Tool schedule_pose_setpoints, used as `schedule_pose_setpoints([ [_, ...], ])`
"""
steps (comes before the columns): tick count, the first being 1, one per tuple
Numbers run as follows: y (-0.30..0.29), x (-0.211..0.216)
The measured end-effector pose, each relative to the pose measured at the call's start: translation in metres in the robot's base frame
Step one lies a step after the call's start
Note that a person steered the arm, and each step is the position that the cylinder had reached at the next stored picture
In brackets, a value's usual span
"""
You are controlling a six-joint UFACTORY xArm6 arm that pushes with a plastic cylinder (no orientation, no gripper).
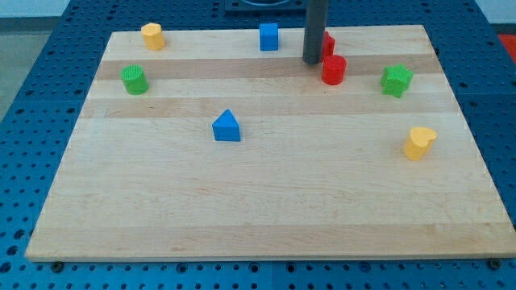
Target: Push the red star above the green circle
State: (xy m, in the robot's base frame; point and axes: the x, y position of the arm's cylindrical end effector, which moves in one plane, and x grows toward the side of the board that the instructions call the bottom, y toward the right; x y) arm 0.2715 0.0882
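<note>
Surface: wooden surface on blue pegboard.
Tool: bare rod, no jaws; my tip touched the red star.
Risk: red cylinder just beside could get dragged toward the green circle.

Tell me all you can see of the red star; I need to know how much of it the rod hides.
The red star sits near the view's top edge of the board, mostly hidden behind the rod. Only a red sliver shows at the rod's right, so its shape cannot be confirmed. My tip is at its left; a red cylinder sits just below.
</note>
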Motion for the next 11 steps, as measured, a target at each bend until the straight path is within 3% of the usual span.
schedule_pose_setpoints([
  [3, -0.022, -0.017],
  [4, 0.035, -0.034],
  [5, 0.056, -0.034],
  [6, 0.003, -0.032],
  [7, -0.010, -0.046],
  [8, 0.013, -0.067],
  [11, 0.087, -0.062],
])
